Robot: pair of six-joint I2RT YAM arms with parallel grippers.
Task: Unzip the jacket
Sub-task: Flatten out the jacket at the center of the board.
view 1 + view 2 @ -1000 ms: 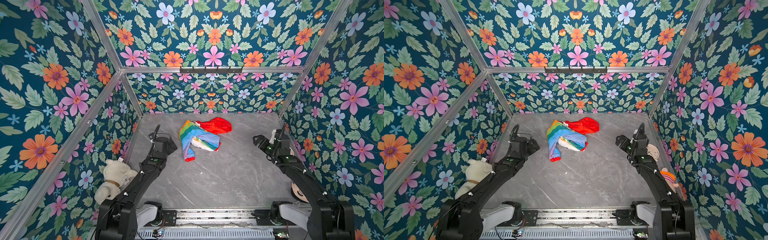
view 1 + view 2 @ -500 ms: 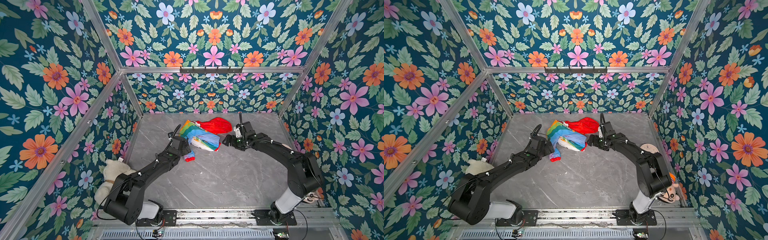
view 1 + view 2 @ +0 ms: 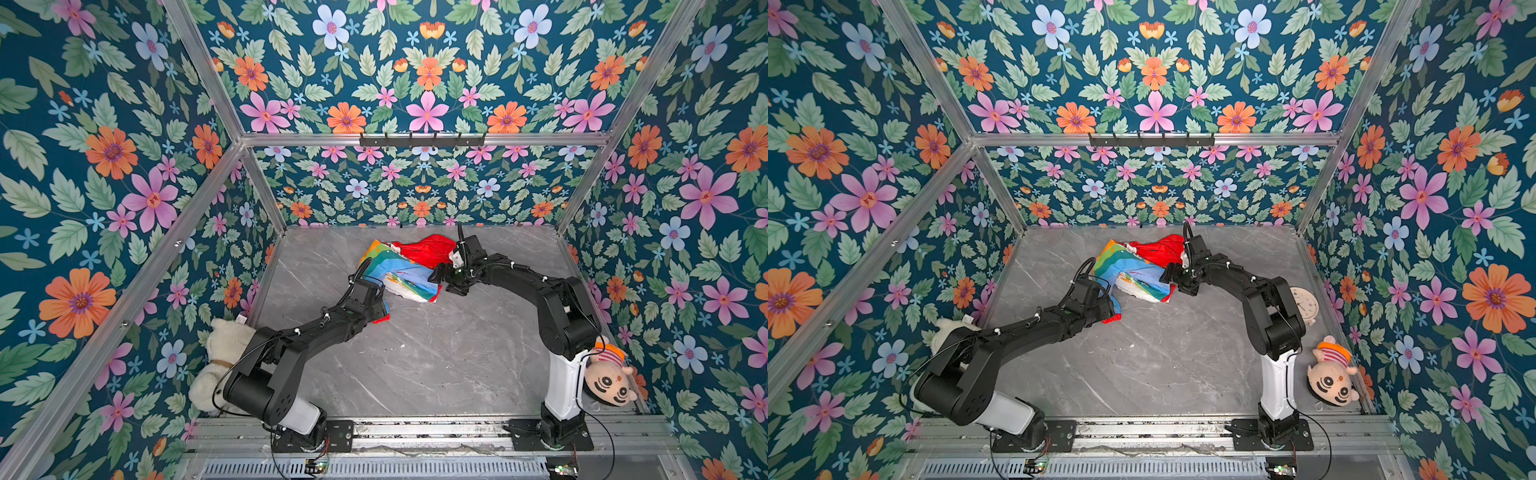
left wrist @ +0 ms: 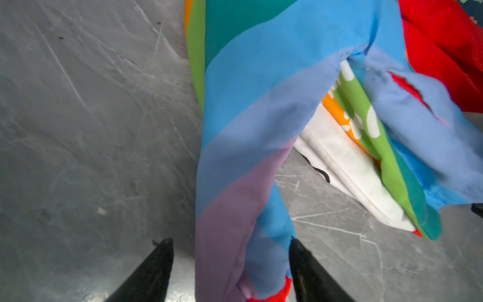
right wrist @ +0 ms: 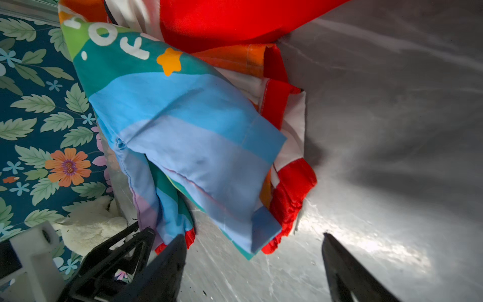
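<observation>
jacket (image 3: 409, 272): bunched far-centre on counter (image 3: 436, 353), zipper hidden | left end effector (image 4: 229, 241): half-wide, straddling sleeve (image 4: 235, 183) by cuff (image 4: 274, 294), not clamped | right end effector (image 5: 253, 236): wide at hem (image 5: 264, 227) corner | aim, judged: spread flat, expose zipper

A small jacket (image 3: 405, 272), rainbow-striped with white lettering, red hood and red cuff, lies crumpled toward the back of the table (image 3: 415, 365).

The left pincer (image 4: 230, 241) stands parted astride the rainbow sleeve (image 4: 235, 183) of the jacket (image 4: 274, 65); grey marbled desk (image 4: 91, 117) lies toward ten o'clock.
</observation>
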